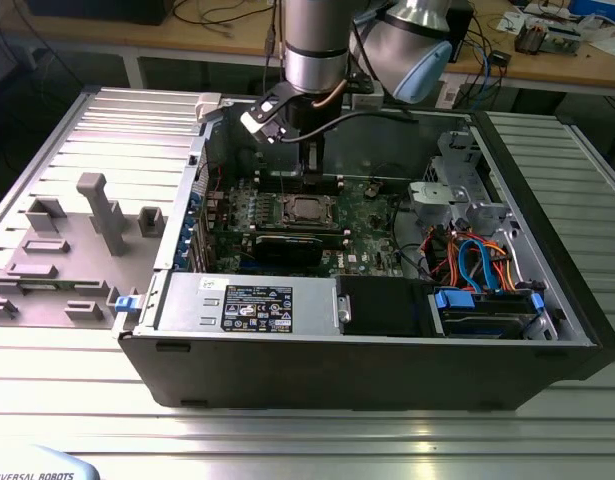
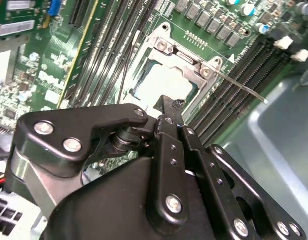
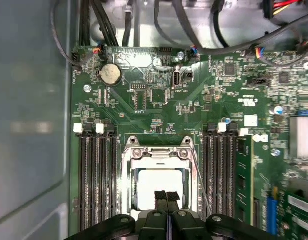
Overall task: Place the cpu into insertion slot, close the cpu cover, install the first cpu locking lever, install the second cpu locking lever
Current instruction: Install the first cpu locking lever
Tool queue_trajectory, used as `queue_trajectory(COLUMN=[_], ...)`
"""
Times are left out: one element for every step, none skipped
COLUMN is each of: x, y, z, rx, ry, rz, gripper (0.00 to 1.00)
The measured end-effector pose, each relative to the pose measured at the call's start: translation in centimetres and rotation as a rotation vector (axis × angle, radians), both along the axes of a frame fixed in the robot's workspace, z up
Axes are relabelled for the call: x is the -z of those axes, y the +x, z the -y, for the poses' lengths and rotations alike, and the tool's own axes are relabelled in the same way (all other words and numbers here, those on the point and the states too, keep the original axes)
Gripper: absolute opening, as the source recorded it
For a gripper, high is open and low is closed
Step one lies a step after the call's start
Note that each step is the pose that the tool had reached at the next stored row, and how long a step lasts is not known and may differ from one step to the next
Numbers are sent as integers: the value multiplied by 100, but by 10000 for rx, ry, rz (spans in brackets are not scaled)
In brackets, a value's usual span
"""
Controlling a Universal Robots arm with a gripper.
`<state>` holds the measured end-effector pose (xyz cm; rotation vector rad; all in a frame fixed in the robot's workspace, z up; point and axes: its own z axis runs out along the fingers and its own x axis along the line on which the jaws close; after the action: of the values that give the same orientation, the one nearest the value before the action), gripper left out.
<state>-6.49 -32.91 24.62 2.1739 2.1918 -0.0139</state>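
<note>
The cpu (image 3: 159, 181) lies in the insertion slot (image 1: 305, 210), its pale metal top (image 2: 164, 85) showing through the window of the cpu cover (image 3: 159, 152). The cover lies flat over the slot in both wrist views. A thin wire locking lever (image 2: 241, 87) sticks out away from one side of the socket, and it appears as a slanted wire (image 3: 199, 177) in the first wrist view. My gripper (image 3: 167, 196) hangs just above the cpu's edge, shut with nothing between its black fingers (image 2: 166, 107). In the exterior view the gripper (image 1: 309, 172) reaches down into the open case behind the socket.
Long black memory slots (image 3: 93, 185) flank the socket on both sides. A black graphics card (image 1: 287, 245), a power supply (image 1: 247, 302) and blue and orange cables (image 1: 477, 262) fill the case's front. Grey fixtures (image 1: 102, 212) stand on the table at the exterior view's left.
</note>
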Motion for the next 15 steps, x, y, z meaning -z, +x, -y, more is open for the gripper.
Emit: queue_trajectory(x=[-33, -51, -64, -66, -66, -66, -67, -66, -66, -67, -66, -66, -66, -66, -67], y=[0, 0, 0, 1, 1, 1, 1, 1, 1, 1, 1, 1, 1, 1, 1], z=[0, 0, 0, 0, 0, 0, 0, 0, 0, 0, 0, 0, 0, 0, 0], rx=[0, 0, 0, -1, 0, 1, 1, 1, 1, 1, 1, 1, 0, 0, 1], ry=[1, 0, -1, 2, 0, 0, 0, 0, 0, 0, 0, 0, 0, 0, -1], rz=[-12, -24, -39, -52, -75, -76, -77, -77, -77, -77, -78, -78, -77, -78, -78], gripper=[11, 11, 11, 11, 11, 11, 11, 11, 11, 11, 11, 11, 11, 11, 11])
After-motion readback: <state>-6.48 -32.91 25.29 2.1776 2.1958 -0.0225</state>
